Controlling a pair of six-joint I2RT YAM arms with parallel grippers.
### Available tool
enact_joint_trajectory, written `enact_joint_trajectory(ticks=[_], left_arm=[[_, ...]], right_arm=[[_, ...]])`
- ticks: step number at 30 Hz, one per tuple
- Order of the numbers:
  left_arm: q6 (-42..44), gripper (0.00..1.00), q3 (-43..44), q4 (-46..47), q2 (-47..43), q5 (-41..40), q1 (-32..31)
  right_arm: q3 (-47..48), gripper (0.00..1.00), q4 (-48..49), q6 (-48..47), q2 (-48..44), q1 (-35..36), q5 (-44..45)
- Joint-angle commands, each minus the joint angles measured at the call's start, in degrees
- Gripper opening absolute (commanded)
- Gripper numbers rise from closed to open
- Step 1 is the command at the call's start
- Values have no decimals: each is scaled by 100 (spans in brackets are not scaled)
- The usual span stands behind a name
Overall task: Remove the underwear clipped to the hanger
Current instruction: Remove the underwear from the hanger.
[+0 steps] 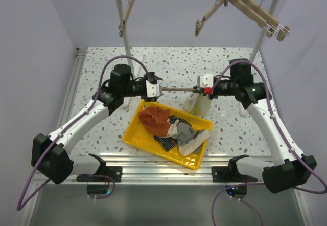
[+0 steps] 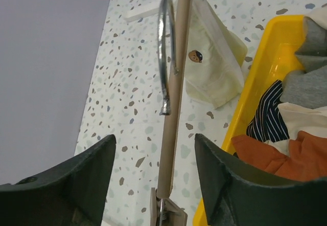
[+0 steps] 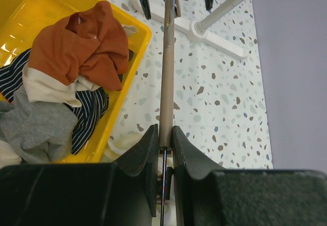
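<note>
A wooden hanger is held level above the table between both grippers. My right gripper is shut on its right end; in the right wrist view the jaws squeeze the bar. My left gripper is open, and its jaws stand apart on either side of the bar near the left clip. A pale cream-green underwear hangs clipped near the right end and shows in the left wrist view. Orange-red, striped navy and grey-white underwear lie in the yellow tray.
A clothes rack stands at the back with its posts on either side and several empty wooden clip hangers on its rail. The rack's white foot lies on the table behind the hanger. The tray sits just under the held hanger.
</note>
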Motion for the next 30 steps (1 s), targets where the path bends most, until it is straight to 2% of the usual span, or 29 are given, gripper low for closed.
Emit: enact_joint_trajectory(ticks=[1,6,9,10,12,17,18,19,20,21,22,25,27,30], left_arm=[[125,64,364,-322,241,280,-201],[266,52,523,-578,532,-116,-403],[284,33,514,-508,567,-450,-430],[284,16,505,-482,576,-581,-447],[275,0,497,-385,567,-678,-447],[143,0,356,-156,488,-933,-465],[135,0,330,-147,470,-995,-465],[126,0,269,-139,444,-1021,-465],[152,0,251,-173,435,-1039,-456],[161,0,233,-226,418,-1083,-456],[204,0,233,-357,400,-1109,-456],[389,0,277,-638,365,-1276,-447],[512,0,329,-762,347,-1408,-438],[644,0,365,-955,268,-1479,-430]], right_arm=[[259,0,25,-101,-31,-4,-219],[215,0,52,-57,-57,-4,-237],[198,0,52,-57,-57,5,-272],[198,0,52,-57,-57,5,-281],[189,0,60,-57,-57,-4,-281],[93,1,340,302,-75,5,-219],[49,21,429,443,-75,-4,-263],[22,40,612,1010,-83,-4,-237],[4,56,884,1250,-84,-4,-124],[48,84,947,1427,-84,-30,-96],[92,90,965,1576,-75,-48,-96],[285,98,826,1404,-40,-241,-262],[634,99,-50,808,144,-329,-333],[1128,99,-1439,-684,538,-425,-237]])
